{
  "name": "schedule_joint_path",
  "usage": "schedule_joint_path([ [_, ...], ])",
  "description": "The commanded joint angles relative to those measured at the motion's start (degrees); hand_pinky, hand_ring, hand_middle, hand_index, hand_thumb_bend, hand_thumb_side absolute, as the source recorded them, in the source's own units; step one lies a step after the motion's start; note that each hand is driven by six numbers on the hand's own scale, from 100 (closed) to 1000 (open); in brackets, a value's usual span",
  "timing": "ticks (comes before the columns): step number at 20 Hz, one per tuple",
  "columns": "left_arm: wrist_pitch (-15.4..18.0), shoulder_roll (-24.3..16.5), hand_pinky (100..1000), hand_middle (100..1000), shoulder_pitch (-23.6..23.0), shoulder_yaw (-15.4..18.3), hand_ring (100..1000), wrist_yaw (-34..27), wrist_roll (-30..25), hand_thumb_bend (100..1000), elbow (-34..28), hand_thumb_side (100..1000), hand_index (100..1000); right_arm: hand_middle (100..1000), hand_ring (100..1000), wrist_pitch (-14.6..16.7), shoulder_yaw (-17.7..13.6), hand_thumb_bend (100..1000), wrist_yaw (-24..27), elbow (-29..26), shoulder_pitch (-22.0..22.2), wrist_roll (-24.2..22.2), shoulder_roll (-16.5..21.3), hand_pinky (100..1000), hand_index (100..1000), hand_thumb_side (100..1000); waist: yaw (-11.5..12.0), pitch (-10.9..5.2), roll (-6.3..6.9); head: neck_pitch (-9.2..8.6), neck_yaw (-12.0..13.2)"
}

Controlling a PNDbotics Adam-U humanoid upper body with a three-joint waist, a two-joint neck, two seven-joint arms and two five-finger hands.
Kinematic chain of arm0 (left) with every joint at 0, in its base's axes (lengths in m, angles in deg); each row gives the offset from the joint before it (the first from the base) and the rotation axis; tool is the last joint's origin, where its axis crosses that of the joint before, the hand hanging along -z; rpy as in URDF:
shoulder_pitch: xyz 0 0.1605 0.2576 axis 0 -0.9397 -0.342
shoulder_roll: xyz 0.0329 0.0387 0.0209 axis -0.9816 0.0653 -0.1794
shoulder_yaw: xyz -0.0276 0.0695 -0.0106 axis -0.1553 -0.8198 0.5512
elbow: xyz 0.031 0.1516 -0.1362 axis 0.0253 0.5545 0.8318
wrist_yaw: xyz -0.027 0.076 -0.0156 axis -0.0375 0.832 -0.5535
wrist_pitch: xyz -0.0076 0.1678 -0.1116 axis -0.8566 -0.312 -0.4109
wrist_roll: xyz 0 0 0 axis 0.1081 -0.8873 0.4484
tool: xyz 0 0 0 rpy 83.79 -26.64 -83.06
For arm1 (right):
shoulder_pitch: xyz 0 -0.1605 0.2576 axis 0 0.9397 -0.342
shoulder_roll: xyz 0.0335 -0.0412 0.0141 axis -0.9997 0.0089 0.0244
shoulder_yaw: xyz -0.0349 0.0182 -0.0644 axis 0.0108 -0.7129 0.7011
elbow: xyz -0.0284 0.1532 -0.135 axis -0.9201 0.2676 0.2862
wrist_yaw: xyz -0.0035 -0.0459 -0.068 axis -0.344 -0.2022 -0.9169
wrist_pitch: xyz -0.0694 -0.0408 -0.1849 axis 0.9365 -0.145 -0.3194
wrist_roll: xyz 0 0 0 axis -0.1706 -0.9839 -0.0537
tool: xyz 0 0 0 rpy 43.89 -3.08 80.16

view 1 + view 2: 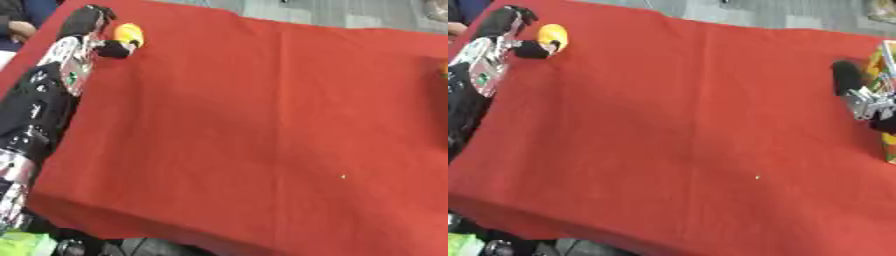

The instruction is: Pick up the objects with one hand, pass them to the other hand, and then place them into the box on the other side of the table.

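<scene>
- At the table's right edge, a colourful box [883, 100] shows only as a sliver, its contents out of sight.
- Far left, the left hand [87, 35] reaches a yellow object [129, 34]; its thumb curls against the object's near side, pinching it.
- The right hand [859, 92] sits just beside the box; whether its fingers are curled cannot be told.
- Between the hands, the red tablecloth [254, 125] lies broad and bare.
</scene>
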Motion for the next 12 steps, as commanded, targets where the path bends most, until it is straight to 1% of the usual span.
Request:
schedule_joint_path([
  [1,-1.6,-0.7,705,676,1.5,1.2,700,0.6,1.4,381,1.2,413,813,980,917,0.1,-0.4,100,0.6,-1.2,-0.4,-0.3,0.4,959,1000,183,-0.2,-1.30,0.27,-0.36,0.4],
  [3,-2.4,-0.4,700,671,1.5,1.6,697,0.3,2.3,364,2.0,415,810,979,916,0.1,-0.4,100,0.7,-1.2,-0.4,-0.3,0.3,958,1000,179,-0.3,-1.19,0.18,-0.45,0.5],
  [6,-3.0,0.1,694,666,1.5,2.2,695,-1.3,3.1,333,2.7,451,807,976,915,0.2,-0.4,100,0.8,-1.2,-0.4,-0.3,0.1,958,1000,172,-0.4,-1.01,0.06,-0.61,0.8],
  [12,-4.5,1.1,683,655,1.3,2.8,688,-4.8,5.2,293,2.9,464,795,971,910,0.3,-0.4,100,1.0,-1.2,-0.3,-0.3,-0.5,956,1000,159,-0.9,-0.52,-0.38,-0.91,1.3],
])
